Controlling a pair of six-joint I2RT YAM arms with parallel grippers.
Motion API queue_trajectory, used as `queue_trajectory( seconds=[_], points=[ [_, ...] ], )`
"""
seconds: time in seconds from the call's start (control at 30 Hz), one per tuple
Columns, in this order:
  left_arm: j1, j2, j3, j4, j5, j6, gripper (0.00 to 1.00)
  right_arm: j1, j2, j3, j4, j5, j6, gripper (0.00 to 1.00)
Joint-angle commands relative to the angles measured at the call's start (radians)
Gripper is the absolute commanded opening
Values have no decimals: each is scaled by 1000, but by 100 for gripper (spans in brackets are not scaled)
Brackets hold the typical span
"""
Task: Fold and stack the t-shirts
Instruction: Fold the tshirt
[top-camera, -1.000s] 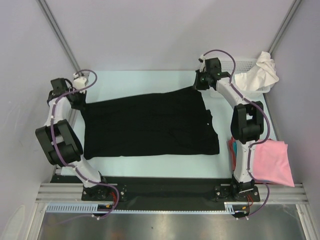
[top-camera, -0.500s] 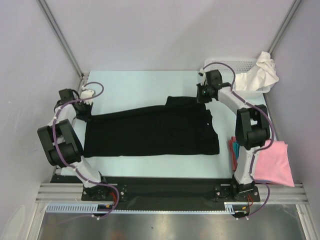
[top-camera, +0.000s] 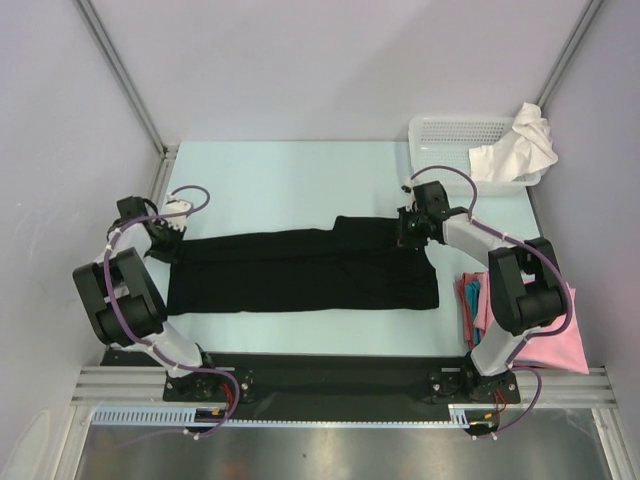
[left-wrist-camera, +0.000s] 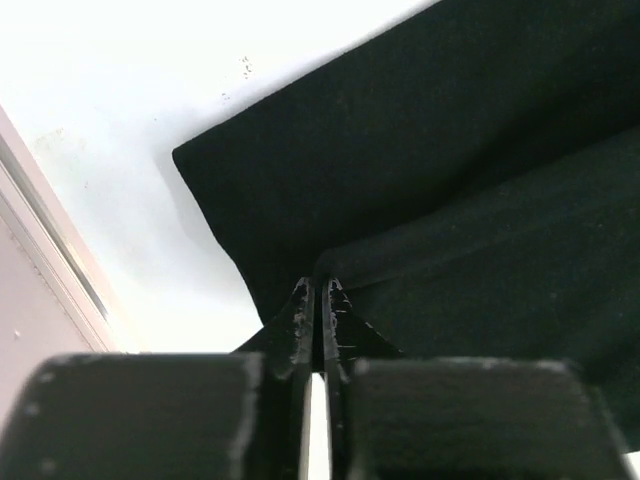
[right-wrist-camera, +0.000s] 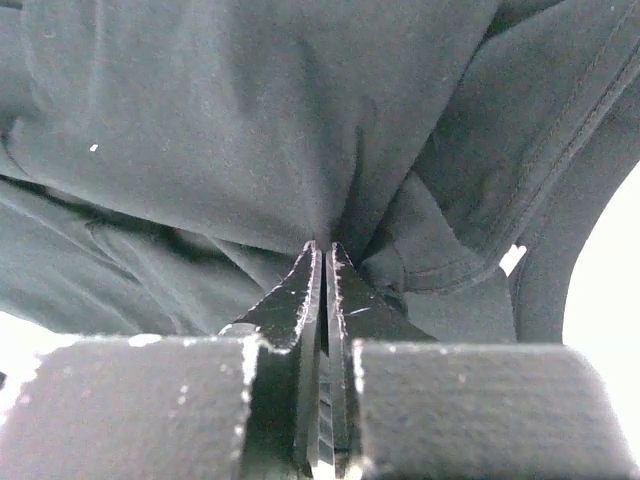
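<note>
Both grippers have drawn back toward the near edge of the table (top-camera: 280, 175) since a second ago, carrying the far edge of the black t-shirt (top-camera: 300, 272) with them. The shirt, then spread wide, is now folded over itself into a narrower band that runs from left to right across the middle of the table.

The left gripper (top-camera: 170, 240) sits low at the band's left end. Its wrist camera shows its fingers (left-wrist-camera: 300, 322) pressed together on a fold of the black cloth, with pale table surface beyond the shirt's corner. The right gripper (top-camera: 406, 228) sits at the band's far right corner, where the cloth bunches up. Its wrist camera shows the fingers (right-wrist-camera: 292, 300) pinched tight on a gathered ridge of dark fabric, with a stitched hem curving off to the right.

At the far right corner of the table stands a white mesh basket (top-camera: 450, 132), with a white t-shirt (top-camera: 518, 150) crumpled over its right end. Near the right arm's base lies a pink t-shirt (top-camera: 563, 342), partly hidden by the arm. A red t-shirt (top-camera: 466, 298) peeks out at its left edge, just beside the black shirt's right end and not touching it.
</note>
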Motion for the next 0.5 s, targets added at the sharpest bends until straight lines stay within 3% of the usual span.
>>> queue_trajectory(
  seconds=[0.0, 0.03, 0.07, 0.13, 0.2, 0.33, 0.47],
  points=[
    [11, -3, 25, -14, 10, 51, 12, 0, -12, -2, 51, 28, 20, 3],
    [11, -6, 29, -32, 22, 59, 20, -2, -15, -4, 47, 28, 23, 6],
    [13, -11, 32, -49, 44, 65, 38, -2, -24, -4, 42, 28, 23, 18],
    [24, -37, 46, -106, 85, 91, 50, -3, -41, -10, 18, 40, 22, 33],
    [63, -66, 86, -178, 177, 116, 60, -2, -85, -16, -11, 64, 13, 40],
    [90, -86, 172, -287, 223, 134, 64, -2, -162, -11, -56, 74, -9, 35],
    [3, -113, 243, -319, 283, 56, 63, -20, -176, 4, -65, 65, 17, 23]
  ],
)
